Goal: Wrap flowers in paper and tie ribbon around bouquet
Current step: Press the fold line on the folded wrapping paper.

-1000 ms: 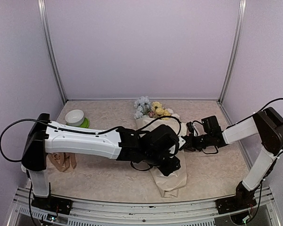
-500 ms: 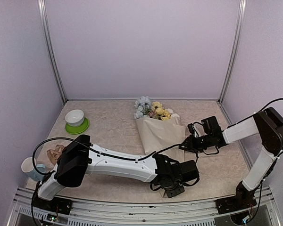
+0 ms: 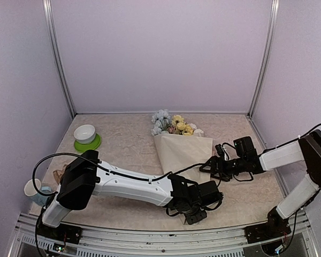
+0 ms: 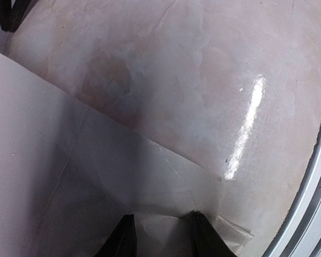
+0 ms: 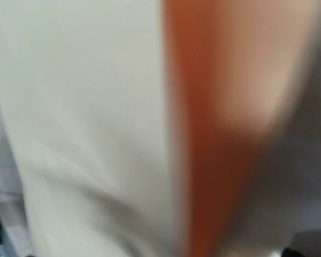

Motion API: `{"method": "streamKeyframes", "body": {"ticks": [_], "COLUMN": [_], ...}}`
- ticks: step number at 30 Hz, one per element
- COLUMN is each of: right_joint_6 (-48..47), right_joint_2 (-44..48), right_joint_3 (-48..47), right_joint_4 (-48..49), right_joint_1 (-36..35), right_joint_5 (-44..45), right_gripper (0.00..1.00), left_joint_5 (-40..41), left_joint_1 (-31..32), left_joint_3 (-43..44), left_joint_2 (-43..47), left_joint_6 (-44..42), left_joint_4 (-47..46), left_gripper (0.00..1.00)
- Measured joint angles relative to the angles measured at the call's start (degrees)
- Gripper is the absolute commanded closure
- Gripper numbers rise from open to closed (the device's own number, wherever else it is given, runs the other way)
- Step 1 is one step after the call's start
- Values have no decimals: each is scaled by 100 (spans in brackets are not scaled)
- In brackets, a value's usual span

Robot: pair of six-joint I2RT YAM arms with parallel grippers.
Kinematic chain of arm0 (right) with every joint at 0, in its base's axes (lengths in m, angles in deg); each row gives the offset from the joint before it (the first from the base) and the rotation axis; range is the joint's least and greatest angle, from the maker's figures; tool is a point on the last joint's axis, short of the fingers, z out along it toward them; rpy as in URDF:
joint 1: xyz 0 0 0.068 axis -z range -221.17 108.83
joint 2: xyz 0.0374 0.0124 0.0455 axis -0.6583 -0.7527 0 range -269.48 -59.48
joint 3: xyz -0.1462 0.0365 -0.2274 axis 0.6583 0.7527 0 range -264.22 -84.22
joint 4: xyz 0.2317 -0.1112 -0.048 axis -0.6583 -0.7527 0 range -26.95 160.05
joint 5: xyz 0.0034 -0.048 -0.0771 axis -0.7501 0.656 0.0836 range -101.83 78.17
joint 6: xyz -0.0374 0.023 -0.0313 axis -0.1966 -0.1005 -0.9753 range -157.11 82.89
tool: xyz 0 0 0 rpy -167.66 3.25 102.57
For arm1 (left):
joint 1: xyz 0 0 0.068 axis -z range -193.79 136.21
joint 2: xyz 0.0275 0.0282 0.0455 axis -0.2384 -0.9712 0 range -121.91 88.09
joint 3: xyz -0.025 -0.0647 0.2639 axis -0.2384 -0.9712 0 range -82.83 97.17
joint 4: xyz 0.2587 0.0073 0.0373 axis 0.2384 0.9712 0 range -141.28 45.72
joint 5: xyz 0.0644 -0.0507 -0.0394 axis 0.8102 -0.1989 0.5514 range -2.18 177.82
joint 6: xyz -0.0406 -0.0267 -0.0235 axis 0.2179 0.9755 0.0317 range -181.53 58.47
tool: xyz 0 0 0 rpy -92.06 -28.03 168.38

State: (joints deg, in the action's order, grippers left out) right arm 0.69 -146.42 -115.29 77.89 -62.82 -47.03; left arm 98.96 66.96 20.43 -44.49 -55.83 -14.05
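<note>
The flowers lie at the back of the table, their stems hidden inside the beige paper, which is folded into a cone narrowing toward me. My left gripper is low over the cone's narrow end. In the left wrist view its fingertips stand partly apart, pressed on the paper with a puckered fold between them; whether they pinch it does not show. My right gripper is at the cone's right edge with its fingers spread. The right wrist view is only a blur. A bit of the tan ribbon shows behind the left arm.
A white bowl on a green saucer stands at the back left. A pale cup is at the front left beside the left arm's base. The metal table rim runs close to the right of the left fingers.
My left arm has dropped from over the middle of the paper to its narrow near end, uncovering the cone. The right gripper has opened and slid slightly nearer.
</note>
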Motion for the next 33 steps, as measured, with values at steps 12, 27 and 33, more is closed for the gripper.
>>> {"method": "streamKeyframes", "body": {"ticks": [12, 27, 33], "right_joint_6": [656, 1224, 1224], "right_joint_2": [-1209, -1416, -1368], "right_joint_3": [-111, 267, 267], "right_joint_4": [2114, 2581, 2498], "right_joint_1": [-385, -413, -422], "right_joint_5": [-719, -730, -713], "right_gripper": [30, 100, 100], "left_joint_5": [-15, -66, -562], "left_joint_1": [-7, -46, -236], "left_joint_3": [-144, -675, -1759], "left_joint_2": [70, 393, 1526], "left_joint_6": [0, 20, 140], "left_joint_4": [-138, -466, -1005], "left_gripper": [65, 46, 46]}}
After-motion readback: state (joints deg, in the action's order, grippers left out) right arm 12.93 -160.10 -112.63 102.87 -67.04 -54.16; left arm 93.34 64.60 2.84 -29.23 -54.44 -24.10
